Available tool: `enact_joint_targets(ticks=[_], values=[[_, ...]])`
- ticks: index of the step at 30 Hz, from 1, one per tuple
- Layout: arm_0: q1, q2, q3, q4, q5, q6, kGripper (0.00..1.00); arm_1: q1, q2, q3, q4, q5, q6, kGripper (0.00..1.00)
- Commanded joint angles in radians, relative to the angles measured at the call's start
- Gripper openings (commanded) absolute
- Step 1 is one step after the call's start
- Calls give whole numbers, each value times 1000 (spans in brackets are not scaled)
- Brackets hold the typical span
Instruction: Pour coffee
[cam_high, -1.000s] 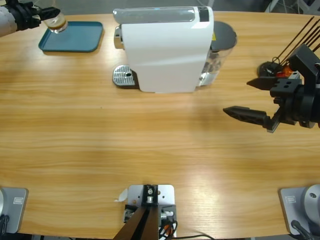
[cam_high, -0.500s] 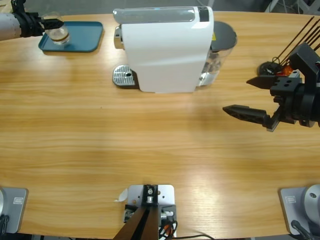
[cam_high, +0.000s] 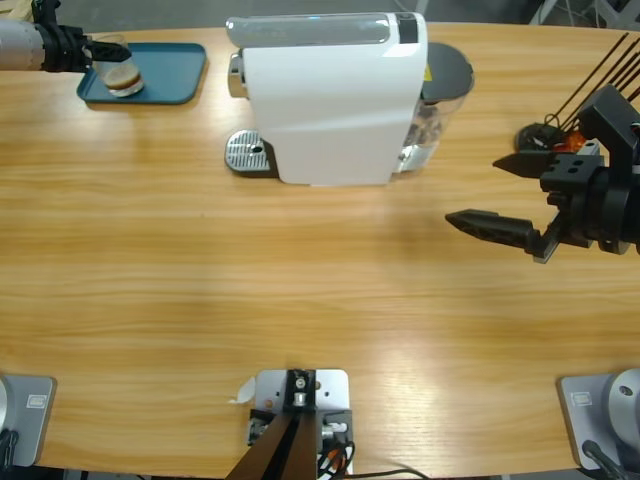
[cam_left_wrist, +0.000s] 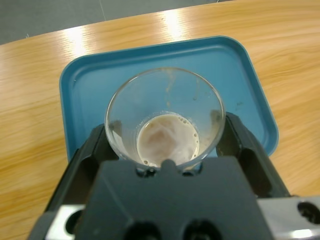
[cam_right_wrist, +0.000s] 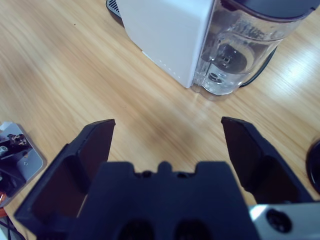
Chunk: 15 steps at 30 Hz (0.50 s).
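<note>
Left claw (cam_left_wrist: 165, 150) clamped on clear cup (cam_left_wrist: 165, 117) over teal tray (cam_left_wrist: 250, 75), upper left of frame — thin coffee (cam_left_wrist: 165, 140) layer inside. Right claw (cam_right_wrist: 165, 145) wide open, empty. Risk — tipping if released crookedly.

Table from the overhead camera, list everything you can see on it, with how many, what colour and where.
Coffee machine: one, white, top middle.
Water tank: one, clear with grey lid, on the machine's right.
Tray: one, teal, top left.
Cup: one, clear, over the tray.
Coffee: thin tan-brown layer in the cup.
Sticks: several, black, far right.
Table: one, wooden.
Left gripper: black, shut on the cup.
Right gripper: black, open, right side.
</note>
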Motion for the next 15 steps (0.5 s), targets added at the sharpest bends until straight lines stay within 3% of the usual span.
enact_joint_targets(ticks=[1, 6, 15], values=[[12, 49, -7, 58, -9, 1, 909, 10, 18, 31, -10, -19, 12, 950], [12, 18, 28, 55, -8, 6, 995, 9, 18, 31, -12, -19, 12, 950], [12, -149, 98, 47, -2, 8, 996, 10, 9, 34, -12, -19, 12, 954]])
